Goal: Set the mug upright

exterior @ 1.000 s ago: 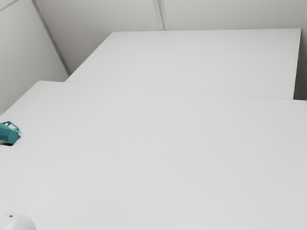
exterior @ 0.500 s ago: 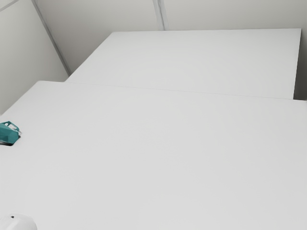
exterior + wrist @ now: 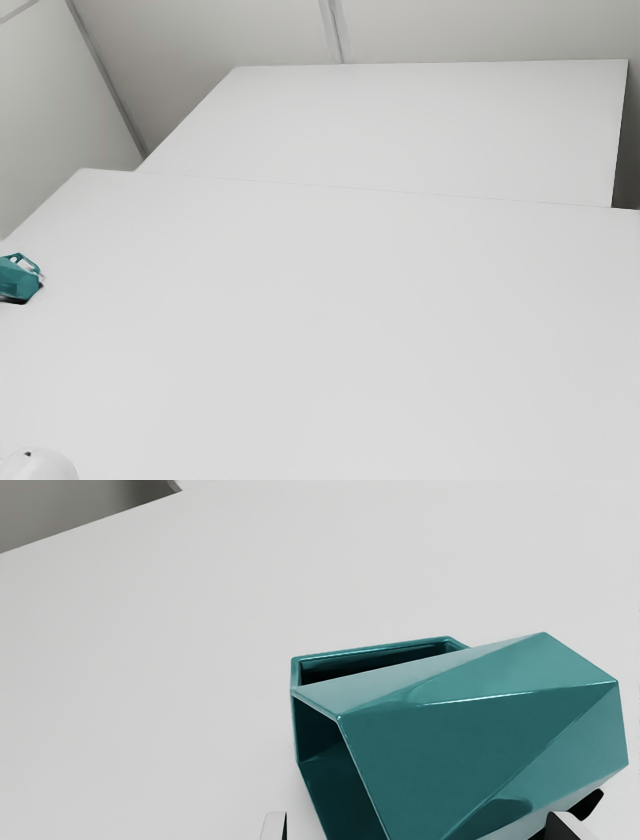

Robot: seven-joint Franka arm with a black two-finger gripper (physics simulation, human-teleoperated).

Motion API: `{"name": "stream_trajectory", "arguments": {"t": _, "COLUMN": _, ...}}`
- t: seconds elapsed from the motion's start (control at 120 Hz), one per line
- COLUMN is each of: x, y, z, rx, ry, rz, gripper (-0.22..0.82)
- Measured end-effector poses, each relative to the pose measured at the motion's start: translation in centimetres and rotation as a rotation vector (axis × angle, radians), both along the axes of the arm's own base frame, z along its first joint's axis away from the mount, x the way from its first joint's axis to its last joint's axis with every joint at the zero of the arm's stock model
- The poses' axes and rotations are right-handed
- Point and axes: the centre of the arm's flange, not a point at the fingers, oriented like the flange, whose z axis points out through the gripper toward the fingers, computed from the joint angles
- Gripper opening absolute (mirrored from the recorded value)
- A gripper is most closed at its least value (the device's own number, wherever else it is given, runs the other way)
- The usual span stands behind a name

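Note:
The teal faceted mug [image 3: 16,279] lies on its side on the white table, partly cut off by the exterior view's left edge, its handle loop on the side toward the far table. Seen from the hand, the mug [image 3: 480,740] shows its dark open mouth, with the handle [image 3: 375,647] along one side. My gripper [image 3: 417,825] is open, its two fingertips wide apart at the wrist view's edge, with part of the mug showing between them. Whether either finger touches it, I cannot tell.
A rounded white piece [image 3: 38,466], apparently part of the arm, shows at the exterior view's lower left. The white table [image 3: 340,330] meets a second white surface [image 3: 400,125] behind it, with pale walls beyond. A table edge crosses a corner of the wrist view.
In the exterior view the rounded white piece has shifted very slightly to the right. The mug has stayed where it was.

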Motion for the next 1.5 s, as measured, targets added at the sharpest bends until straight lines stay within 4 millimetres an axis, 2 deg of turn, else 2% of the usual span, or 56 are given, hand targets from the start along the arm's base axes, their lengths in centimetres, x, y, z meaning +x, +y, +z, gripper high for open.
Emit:
{"name": "stream_trajectory", "arguments": {"t": 0.533, "x": 0.5, "y": -1.0, "z": -0.6, "rx": -0.029, "ry": -0.003, "rz": -0.045, "gripper": 0.47}}
{"name": "stream_trajectory", "arguments": {"t": 0.65, "x": 0.5, "y": -1.1, "z": -0.6, "rx": -0.029, "ry": -0.005, "rz": -0.048, "gripper": 0.39}}
{"name": "stream_trajectory", "arguments": {"t": 0.9, "x": 2.0, "y": -1.7, "z": 0.7, "rx": -0.023, "ry": -0.034, "rz": -0.068, "gripper": 0.19}}
{"name": "stream_trajectory", "arguments": {"t": 1.125, "x": 2.9, "y": -1.8, "z": 1.7, "rx": -0.011, "ry": -0.044, "rz": -0.074, "gripper": -0.06}}
{"name": "stream_trajectory", "arguments": {"t": 1.3, "x": 3.5, "y": -2.1, "z": 2.2, "rx": -0.006, "ry": -0.039, "rz": -0.078, "gripper": -0.14}}
{"name": "stream_trajectory", "arguments": {"t": 1.5, "x": 4.3, "y": -2.4, "z": 3.5, "rx": 0.021, "ry": -0.015, "rz": -0.09, "gripper": -0.17}}
